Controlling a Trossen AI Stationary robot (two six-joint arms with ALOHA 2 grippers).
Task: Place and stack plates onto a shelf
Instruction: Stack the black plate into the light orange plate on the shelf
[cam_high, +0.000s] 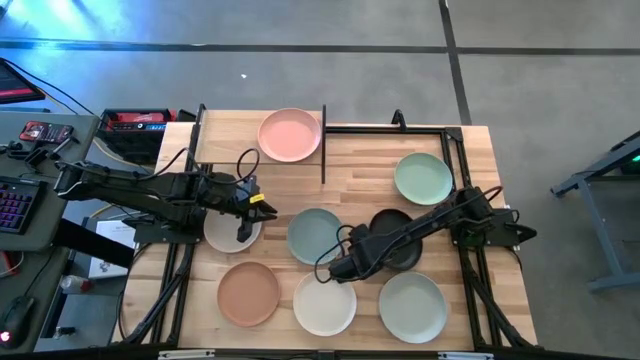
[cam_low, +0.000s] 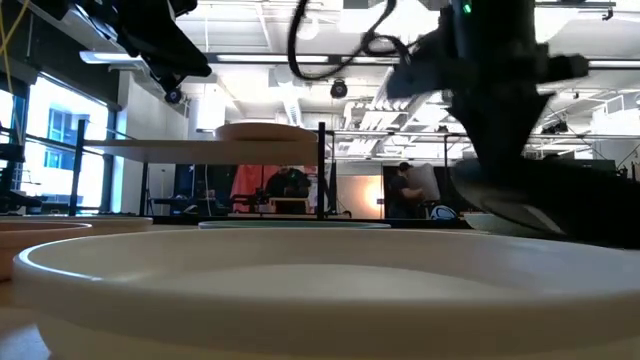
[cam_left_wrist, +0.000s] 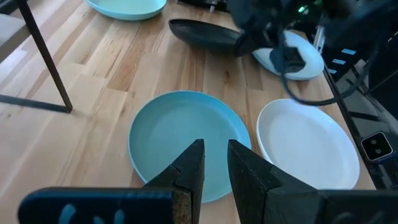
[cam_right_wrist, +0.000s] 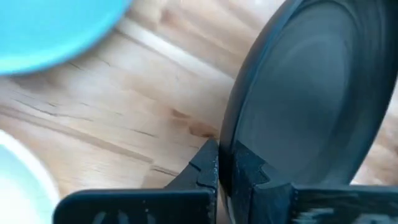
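My right gripper (cam_high: 340, 268) is shut on the black plate (cam_high: 393, 238) at the table's middle right. The same plate shows tilted in the left wrist view (cam_left_wrist: 205, 34). Over the grey-beige plate (cam_high: 228, 232) my left gripper (cam_high: 255, 208) hangs open and holds nothing; its fingers (cam_left_wrist: 214, 165) point at the pale blue-green plate (cam_left_wrist: 186, 134). The shelf (cam_high: 225, 150) stands at the far left with a pink plate (cam_high: 290, 134) on its right end. Green (cam_high: 423, 178), terracotta (cam_high: 248, 294), cream (cam_high: 324, 303) and pale grey-green (cam_high: 412, 307) plates lie flat on the table. My right gripper pinches the black plate's rim (cam_right_wrist: 229, 146) between its two fingers, one finger on the upper face and one on the underside. The fingers come steeply from above at the plate's edge nearest the cream plate. The plate is tilted with the held edge raised.
The shelf's black legs (cam_left_wrist: 43, 56) stand on the table close to my left arm. A black frame (cam_high: 455, 160) runs along the table's far and right sides. Bare wood shows between the shelf and the green plate. People stand in the room beyond (cam_low: 405, 190).
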